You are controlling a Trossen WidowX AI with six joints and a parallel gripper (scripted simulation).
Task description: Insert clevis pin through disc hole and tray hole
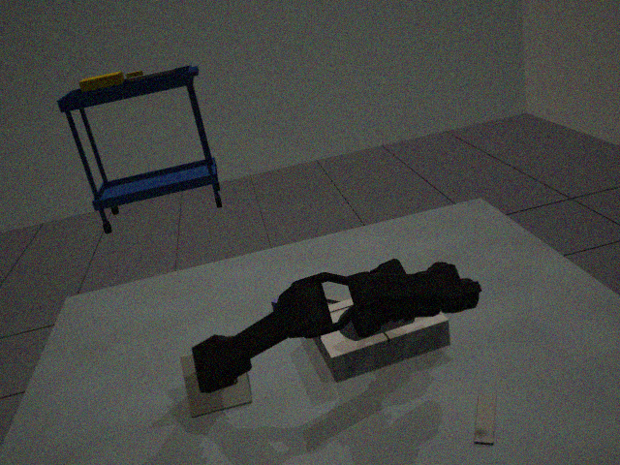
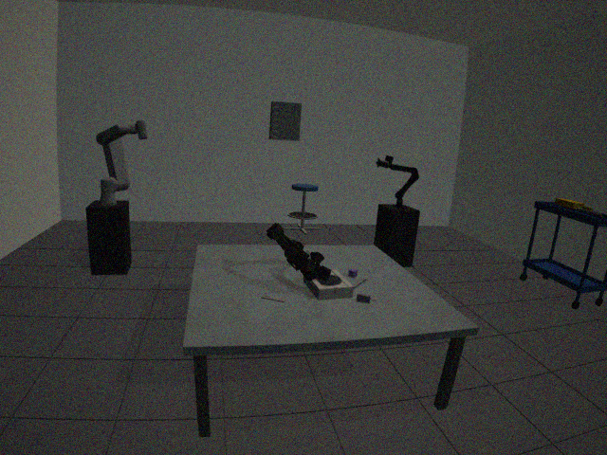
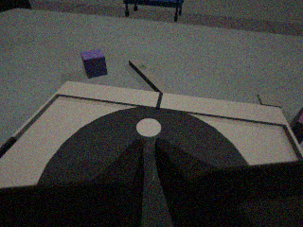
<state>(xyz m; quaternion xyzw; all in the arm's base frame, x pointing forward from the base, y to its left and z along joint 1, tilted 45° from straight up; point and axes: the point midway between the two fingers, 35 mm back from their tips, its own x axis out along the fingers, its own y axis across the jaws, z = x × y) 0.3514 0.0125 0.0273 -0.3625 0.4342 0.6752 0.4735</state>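
Evidently, clevis pin gripped above the disc

The parallel-jaw gripper is clamping the clevis pin, whose round pale head is showing at the fingertips. Beneath the gripper, the dark aluminium disc is lying inside the rimmed steel tray. Beyond the fingertips, past the tray's far rim, a purple cube is resting on the table. Whether the shank is entering the disc's hole, I cannot tell.

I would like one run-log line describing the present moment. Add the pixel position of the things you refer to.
gripper point(image 3: 148, 145): shut on pin point(image 3: 149, 128) | pin: head up, over disc point(image 3: 95, 142) | disc: inside tray point(image 1: 390, 350) point(image 2: 335, 294) point(image 3: 227, 105) | hole entry: cannot tell | release: pending
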